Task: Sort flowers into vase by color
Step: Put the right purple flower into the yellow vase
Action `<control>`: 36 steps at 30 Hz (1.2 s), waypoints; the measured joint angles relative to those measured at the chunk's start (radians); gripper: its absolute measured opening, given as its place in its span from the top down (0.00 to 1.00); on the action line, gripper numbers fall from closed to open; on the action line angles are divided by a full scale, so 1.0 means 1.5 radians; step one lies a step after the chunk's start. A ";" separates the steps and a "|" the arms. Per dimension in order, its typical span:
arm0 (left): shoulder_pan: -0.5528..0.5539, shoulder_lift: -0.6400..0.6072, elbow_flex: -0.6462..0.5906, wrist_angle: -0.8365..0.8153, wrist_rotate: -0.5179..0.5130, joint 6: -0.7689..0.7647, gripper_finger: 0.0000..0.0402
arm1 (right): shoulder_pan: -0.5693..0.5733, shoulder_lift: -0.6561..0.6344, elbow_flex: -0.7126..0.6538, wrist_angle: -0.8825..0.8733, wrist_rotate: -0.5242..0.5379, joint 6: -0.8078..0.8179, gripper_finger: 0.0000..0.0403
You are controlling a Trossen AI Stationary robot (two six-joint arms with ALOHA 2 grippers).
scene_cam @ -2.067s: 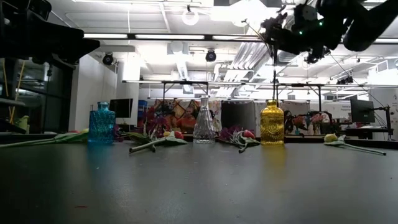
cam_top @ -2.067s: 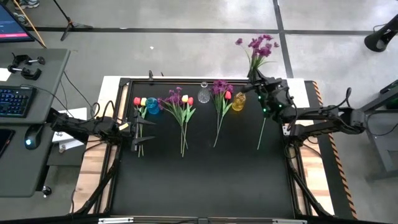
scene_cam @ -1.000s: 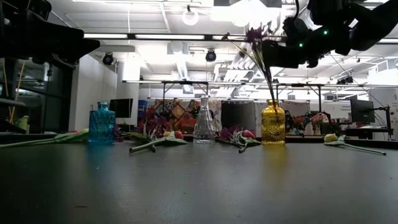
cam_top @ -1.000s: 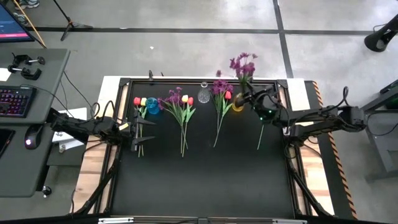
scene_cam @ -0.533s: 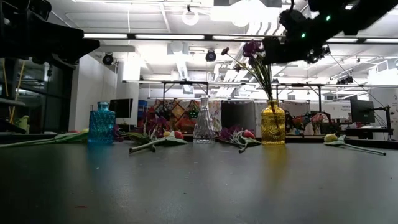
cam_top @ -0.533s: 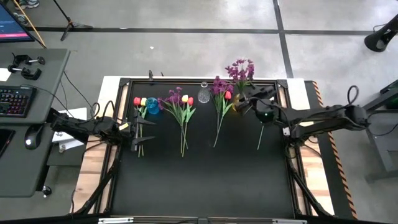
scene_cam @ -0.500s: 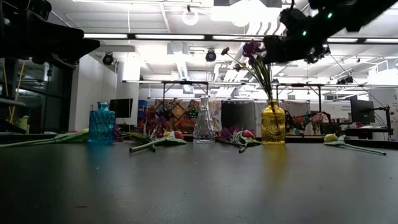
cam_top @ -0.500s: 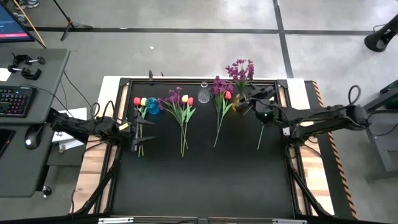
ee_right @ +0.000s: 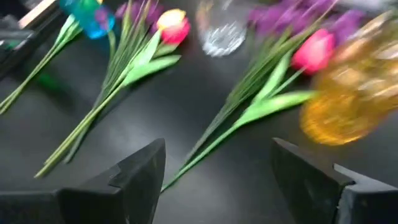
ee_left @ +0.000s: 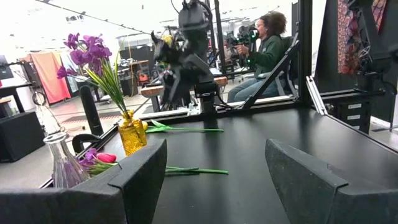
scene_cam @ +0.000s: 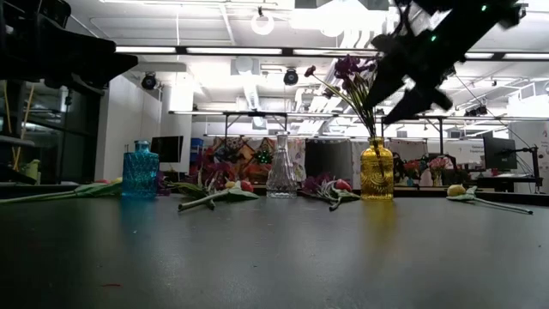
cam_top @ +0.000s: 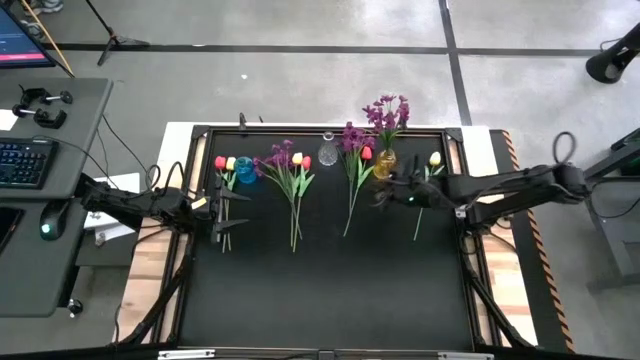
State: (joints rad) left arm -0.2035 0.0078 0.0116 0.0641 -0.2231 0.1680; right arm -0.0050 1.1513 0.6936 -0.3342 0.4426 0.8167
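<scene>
A bushy purple sprig [cam_top: 387,112] stands with its stem in the yellow vase [cam_top: 384,164] at the far side. A blue vase [cam_top: 245,171] and a clear vase [cam_top: 328,154] stand in the same row. Red, yellow and purple flowers lie flat on the table: a pair [cam_top: 224,164] by the blue vase, a bunch [cam_top: 291,162], a bunch [cam_top: 354,150], and a lone yellow tulip [cam_top: 434,158]. My right gripper [cam_top: 383,193] hovers open just on the near side of the yellow vase, tipped downward. My left gripper [cam_top: 238,210] waits open at the table's left edge.
The black table top [cam_top: 330,290] has bare room on its near half. A desk with a keyboard [cam_top: 22,163] and a mouse stands left of the table. A person [ee_left: 267,46] sits beyond the table's right side.
My right gripper has opened and let go of the purple sprig, whose stem has sunk into the yellow vase, where it stands on its own. The gripper has then gone toward the table's near and left side and tipped downward.
</scene>
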 joint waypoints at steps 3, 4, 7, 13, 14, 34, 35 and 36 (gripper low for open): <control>0.000 0.000 0.000 0.000 0.000 0.000 0.35 | 0.010 0.082 -0.005 0.101 -0.024 0.007 0.32; 0.000 0.000 0.000 0.000 0.000 0.000 0.35 | 0.011 0.111 -0.002 0.136 -0.025 -0.001 0.32; 0.000 0.000 0.000 0.000 0.000 0.000 0.35 | 0.011 0.200 0.036 0.196 -0.018 -0.015 0.32; 0.000 0.000 0.000 0.000 0.000 0.000 0.35 | -0.015 0.353 0.164 0.098 0.080 -0.010 0.32; 0.000 0.000 0.000 0.000 0.000 0.000 0.35 | -0.019 0.374 0.189 0.073 0.104 0.000 0.32; 0.000 0.000 0.000 0.000 0.000 0.000 0.35 | -0.079 0.584 0.325 -0.052 0.226 0.150 0.32; 0.000 0.000 0.000 0.000 0.000 0.000 0.35 | -0.081 0.584 0.325 -0.046 0.225 0.149 0.32; 0.000 0.000 0.000 0.000 0.000 0.000 0.35 | -0.084 0.585 0.325 -0.041 0.225 0.149 0.32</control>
State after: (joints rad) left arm -0.2038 0.0079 0.0116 0.0642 -0.2234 0.1680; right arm -0.1316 2.0289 1.1816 -0.3955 0.7794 1.0400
